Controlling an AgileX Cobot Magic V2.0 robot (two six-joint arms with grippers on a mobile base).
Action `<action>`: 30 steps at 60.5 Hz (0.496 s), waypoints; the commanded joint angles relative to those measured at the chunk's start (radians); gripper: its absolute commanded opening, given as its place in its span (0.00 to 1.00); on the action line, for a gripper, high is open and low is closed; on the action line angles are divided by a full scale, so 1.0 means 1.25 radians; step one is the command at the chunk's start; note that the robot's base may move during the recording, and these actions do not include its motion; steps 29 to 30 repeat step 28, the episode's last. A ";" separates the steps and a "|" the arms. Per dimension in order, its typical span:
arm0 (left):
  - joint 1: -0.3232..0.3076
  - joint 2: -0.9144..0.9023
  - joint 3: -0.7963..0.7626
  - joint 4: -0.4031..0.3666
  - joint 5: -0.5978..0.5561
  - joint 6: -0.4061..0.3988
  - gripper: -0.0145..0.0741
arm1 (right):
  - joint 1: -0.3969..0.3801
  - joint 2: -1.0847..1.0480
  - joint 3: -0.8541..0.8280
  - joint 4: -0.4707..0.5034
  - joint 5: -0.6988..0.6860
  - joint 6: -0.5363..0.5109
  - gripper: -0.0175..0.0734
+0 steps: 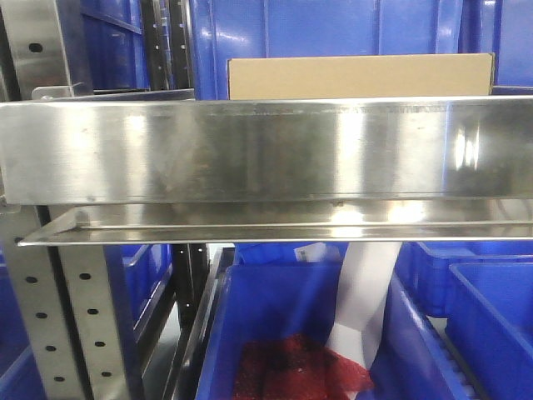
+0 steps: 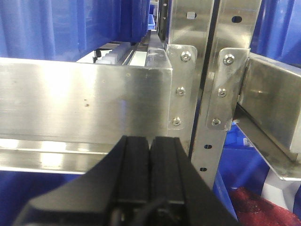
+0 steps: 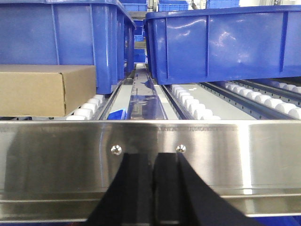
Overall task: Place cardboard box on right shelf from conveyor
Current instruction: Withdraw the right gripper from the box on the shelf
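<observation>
The tan cardboard box (image 1: 358,77) rests on the right shelf, behind its tall shiny steel lip (image 1: 266,150). In the right wrist view the cardboard box (image 3: 44,89) sits on white rollers at the left, just past the steel lip (image 3: 235,150). My right gripper (image 3: 153,157) is shut and empty, in front of that lip and to the right of the box. My left gripper (image 2: 150,141) is shut and empty, low before perforated steel uprights (image 2: 209,94); part of the right shelf (image 2: 273,108) shows at the right. The conveyor is out of view.
Blue plastic bins (image 3: 216,44) stand on the roller lanes (image 3: 193,103) beside and behind the box. Below the shelf, another blue bin (image 1: 275,317) holds red mesh material (image 1: 300,371) and a white item (image 1: 362,292). A second steel lip (image 2: 84,103) lies left of the uprights.
</observation>
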 commanded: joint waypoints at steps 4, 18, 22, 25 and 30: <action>-0.006 -0.012 0.007 -0.005 -0.069 0.000 0.03 | -0.003 -0.017 -0.005 0.000 -0.072 0.000 0.26; -0.006 -0.012 0.007 -0.005 -0.069 0.000 0.03 | -0.003 -0.017 -0.005 0.000 -0.072 0.000 0.26; -0.006 -0.012 0.007 -0.005 -0.069 0.000 0.03 | -0.003 -0.017 -0.005 0.000 -0.072 0.000 0.26; -0.006 -0.012 0.007 -0.005 -0.069 0.000 0.03 | -0.003 -0.017 -0.005 0.000 -0.072 0.000 0.26; -0.006 -0.012 0.007 -0.005 -0.069 0.000 0.03 | -0.003 -0.017 -0.005 0.000 -0.072 0.000 0.26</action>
